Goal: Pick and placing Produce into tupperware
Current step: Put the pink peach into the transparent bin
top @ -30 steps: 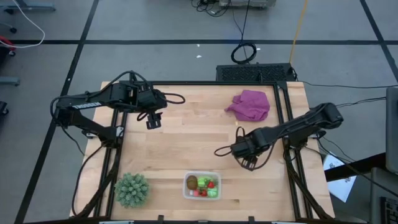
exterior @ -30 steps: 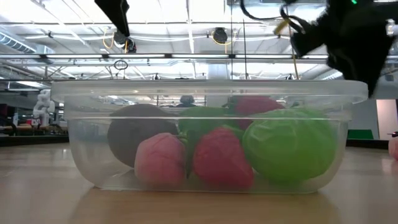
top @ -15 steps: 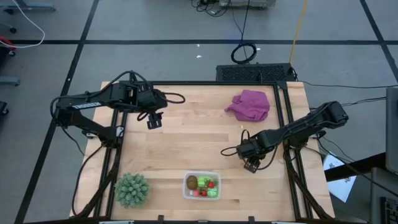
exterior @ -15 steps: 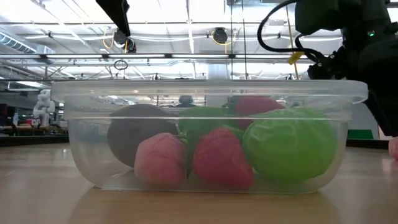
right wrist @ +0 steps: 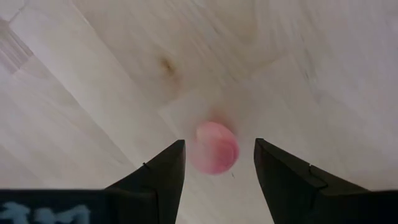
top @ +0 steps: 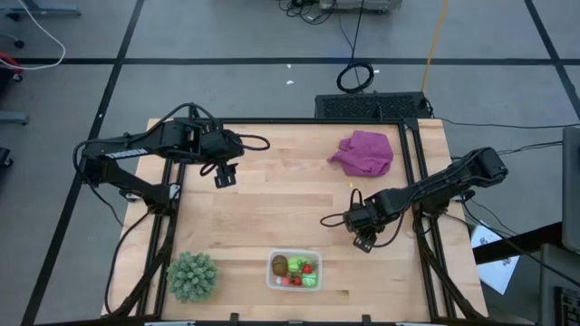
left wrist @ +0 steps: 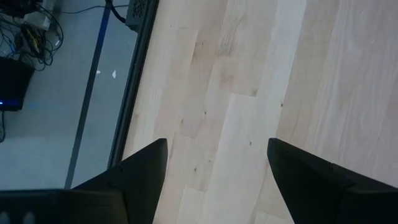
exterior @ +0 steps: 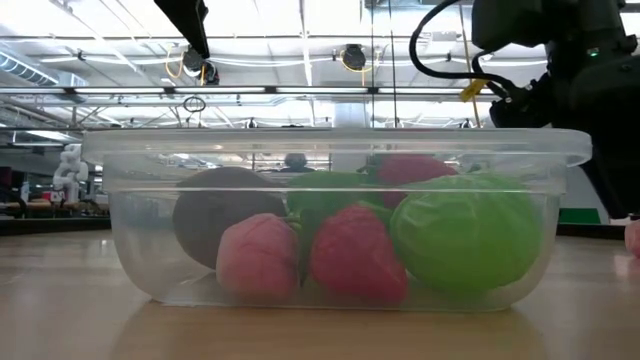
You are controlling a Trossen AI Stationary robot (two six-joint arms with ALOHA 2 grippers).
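Over a pink strawberry piece point(right wrist: 215, 147), the right pincer point(right wrist: 219, 163) hangs open; no writing reads.

Two matte-black jointed arms trail looping black cables and end in wedge-shaped black jaws.

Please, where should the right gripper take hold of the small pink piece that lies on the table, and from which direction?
Come straight down from above and close on its widest middle. The pink piece is small, rounded and lies alone on bare table, so its sides are free. The right gripper hangs open over it, one finger to each side, seemingly well aligned.
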